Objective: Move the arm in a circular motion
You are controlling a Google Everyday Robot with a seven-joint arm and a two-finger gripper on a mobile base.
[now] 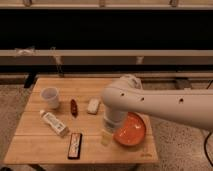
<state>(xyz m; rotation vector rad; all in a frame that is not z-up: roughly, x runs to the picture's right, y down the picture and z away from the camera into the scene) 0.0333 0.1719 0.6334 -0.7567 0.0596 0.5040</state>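
While arm (160, 102) bends, hand (106, 137) hangs beneath.

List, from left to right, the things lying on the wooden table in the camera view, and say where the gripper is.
White cup → white tube → small dark red item → black bar → small white packet → orange bowl. The gripper at the arm's tip hangs just left of the bowl, well above the table.

Lab-like test space: wooden table (35, 145) on speckled floor (175, 145), tool (105, 138) above it.
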